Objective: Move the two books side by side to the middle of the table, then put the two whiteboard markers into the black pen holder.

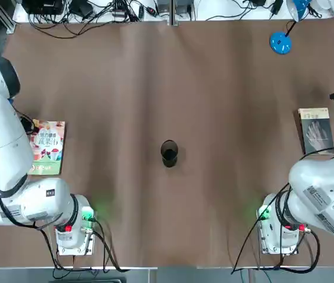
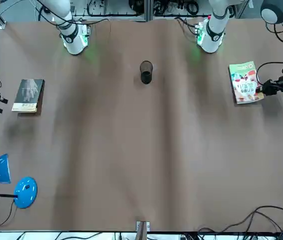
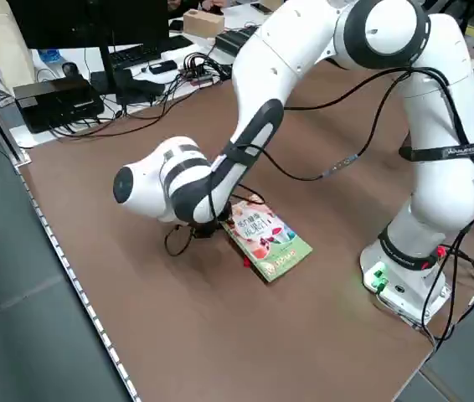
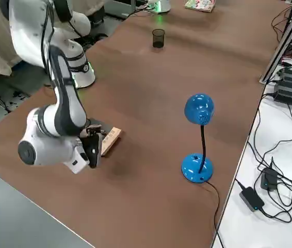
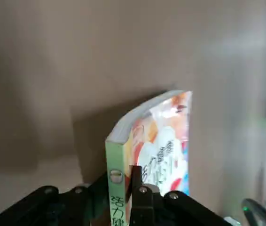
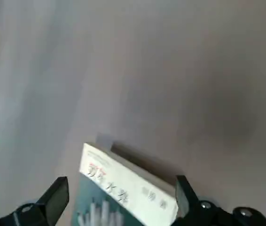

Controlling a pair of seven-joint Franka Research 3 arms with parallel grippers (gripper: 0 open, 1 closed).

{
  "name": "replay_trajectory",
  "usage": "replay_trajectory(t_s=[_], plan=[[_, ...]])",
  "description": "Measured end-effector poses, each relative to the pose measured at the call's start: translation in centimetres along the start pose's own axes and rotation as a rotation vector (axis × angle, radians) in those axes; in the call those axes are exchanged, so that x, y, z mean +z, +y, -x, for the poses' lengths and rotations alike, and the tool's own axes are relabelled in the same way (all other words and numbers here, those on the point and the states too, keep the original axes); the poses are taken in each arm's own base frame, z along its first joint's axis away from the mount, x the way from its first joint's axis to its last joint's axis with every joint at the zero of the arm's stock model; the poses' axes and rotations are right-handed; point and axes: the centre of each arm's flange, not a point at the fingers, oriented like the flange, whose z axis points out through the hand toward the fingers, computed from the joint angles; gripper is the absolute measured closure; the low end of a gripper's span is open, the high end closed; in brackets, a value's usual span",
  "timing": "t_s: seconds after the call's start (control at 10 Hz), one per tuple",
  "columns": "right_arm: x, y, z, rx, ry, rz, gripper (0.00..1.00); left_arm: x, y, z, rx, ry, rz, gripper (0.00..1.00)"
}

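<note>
We found the left gripper [image 5: 123, 188] clamped tight on the pale book's [image 5: 159, 141] spine edge. The right gripper [image 6: 119, 200] stood wide apart, the dark book [image 6: 123, 188] lying below and beyond its fingers, not gripped.

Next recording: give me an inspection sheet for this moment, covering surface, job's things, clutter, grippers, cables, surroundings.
Surface: brown table, middle bare apart from the holder.
Job's things: pale book at the robot's left edge; dark book at its right edge; black pen holder upright near the centre; markers: nothing seen.
Clutter: blue lamp at the far right corner.
Grippers: left gripper shut on the pale book's edge; right gripper open, fingers still above and short of the dark book's end.
Cables: black leads run from both arm bases; a tangle lies past the far edge.
Surroundings: monitor and electronics on a side desk.
</note>
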Motion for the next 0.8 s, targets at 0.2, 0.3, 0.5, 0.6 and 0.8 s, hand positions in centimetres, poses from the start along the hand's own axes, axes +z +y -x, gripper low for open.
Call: replay_trajectory(t_s=[0.2,0.3,0.5,0.6,0.8], plan=[[2.1,1.6,0.9,-0.012,0.001,-0.059,0.0,-2.5,2.2,-2.7,0.024,0.033,0.049,0.81],[2.8,2.2,1.1,-0.015,0.007,-0.104,0.0,-4.1,3.8,-4.0,0.026,0.066,0.05,0.82],[2.9,3.7,1.2,-0.021,0.018,-0.156,0.0,-6.8,8.4,-6.8,-0.01,0.14,0.115,0.82],[3.1,4.4,1.8,-0.015,0.021,-0.175,0.0,-7.5,11.5,-9.1,-0.027,0.124,0.173,0.82],[3.8,5.5,3.1,-0.001,0.027,-0.206,0.0,-7.0,16.7,-14.8,-0.016,0.061,0.227,0.82]])
